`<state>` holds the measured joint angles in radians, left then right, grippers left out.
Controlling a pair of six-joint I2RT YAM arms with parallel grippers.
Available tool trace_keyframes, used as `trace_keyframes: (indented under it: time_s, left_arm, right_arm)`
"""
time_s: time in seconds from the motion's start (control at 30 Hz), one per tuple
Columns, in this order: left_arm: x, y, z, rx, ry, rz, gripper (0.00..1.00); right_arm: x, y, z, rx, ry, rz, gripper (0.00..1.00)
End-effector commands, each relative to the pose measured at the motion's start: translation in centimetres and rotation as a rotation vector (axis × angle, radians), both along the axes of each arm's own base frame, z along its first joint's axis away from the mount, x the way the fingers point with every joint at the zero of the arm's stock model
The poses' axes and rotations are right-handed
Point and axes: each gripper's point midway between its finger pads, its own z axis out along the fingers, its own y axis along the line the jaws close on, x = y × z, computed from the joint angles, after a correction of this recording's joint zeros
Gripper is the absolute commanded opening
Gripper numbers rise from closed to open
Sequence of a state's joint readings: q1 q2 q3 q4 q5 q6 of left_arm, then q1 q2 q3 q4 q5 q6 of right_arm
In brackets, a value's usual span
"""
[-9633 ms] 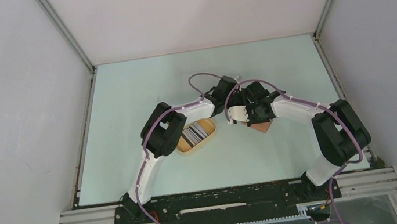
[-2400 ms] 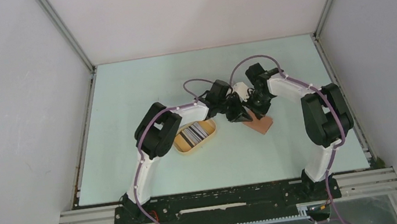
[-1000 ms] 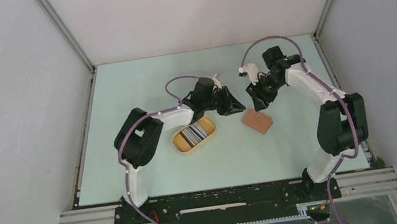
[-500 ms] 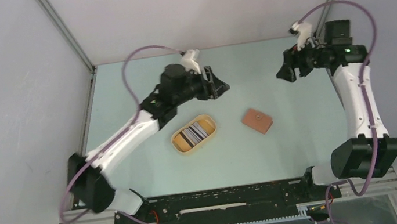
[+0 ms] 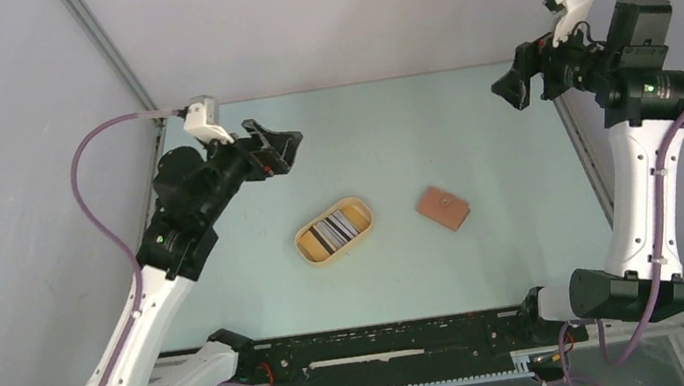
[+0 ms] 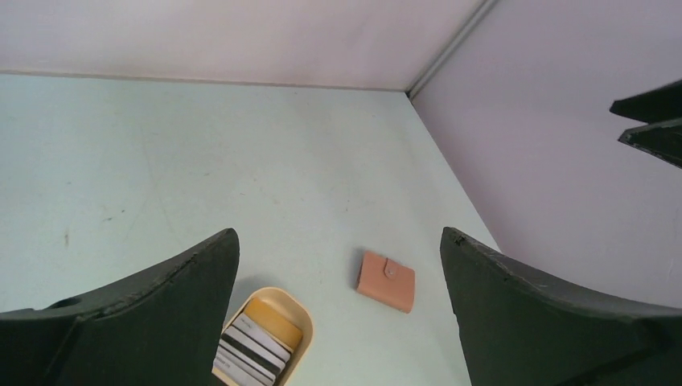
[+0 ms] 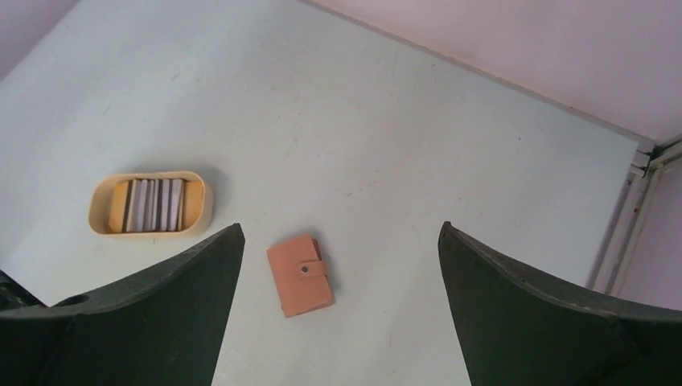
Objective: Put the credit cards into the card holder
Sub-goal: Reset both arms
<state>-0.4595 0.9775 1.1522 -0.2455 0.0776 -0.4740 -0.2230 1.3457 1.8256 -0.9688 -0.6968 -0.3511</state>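
Observation:
The card holder (image 5: pixel 443 207) lies folded, its snap tab fastened, flat on the pale green table right of centre. It also shows in the left wrist view as the card holder (image 6: pixel 387 280) and in the right wrist view as the card holder (image 7: pixel 300 275). The credit cards (image 5: pixel 335 229) stand as a striped stack in the yellow oval tray (image 5: pixel 303 249); the same credit cards (image 7: pixel 157 204) show from the right wrist and the credit cards (image 6: pixel 249 354) from the left. My left gripper (image 5: pixel 276 147) hangs high at the left, open and empty. My right gripper (image 5: pixel 510 89) is raised at the far right, open and empty.
Grey walls close in the table on three sides, with metal rails along its left and right edges. The tray (image 7: pixel 96 211) sits left of the holder with a small gap between them. The right gripper's fingers (image 6: pixel 651 121) show at the edge of the left wrist view.
Both arms have lifted away from the card holder and swung outward to the table's sides. Both pairs of jaws have spread wide. Holder and tray have stayed put.

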Motion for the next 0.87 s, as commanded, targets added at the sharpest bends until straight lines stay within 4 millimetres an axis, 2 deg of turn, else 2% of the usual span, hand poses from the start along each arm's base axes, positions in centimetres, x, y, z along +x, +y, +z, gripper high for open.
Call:
trace_keyframes:
  time_s: [0.0,0.1,0.23,0.53,0.83]
  left_arm:
    - [-2.0,2.8,2.2,-0.056,-0.057,0.063,1.00]
    - [-3.1,3.6,3.3,-0.065,-0.090,0.074,1.00]
    - [-4.0,4.2,3.6,-0.083,-0.096,0.086,1.00]
    - [-5.6,5.6,2.8,-0.107,-0.093,0.126,1.00]
    - [-6.6,6.3,2.8,-0.108,-0.094,0.145,1.00]
  right_arm:
    - [-1.5,-0.3,2.8,0.113,-0.021,-0.031,1.00]
    - [-1.6,-0.8,3.6,0.187,-0.017,-0.042,1.00]
    - [-1.8,-0.8,4.2,0.234,-0.014,-0.058,1.00]
    - [-1.4,-0.6,5.6,0.308,-0.031,-0.068,1.00]
    - [-1.8,-0.3,5.2,0.312,-0.023,-0.048,1.00]
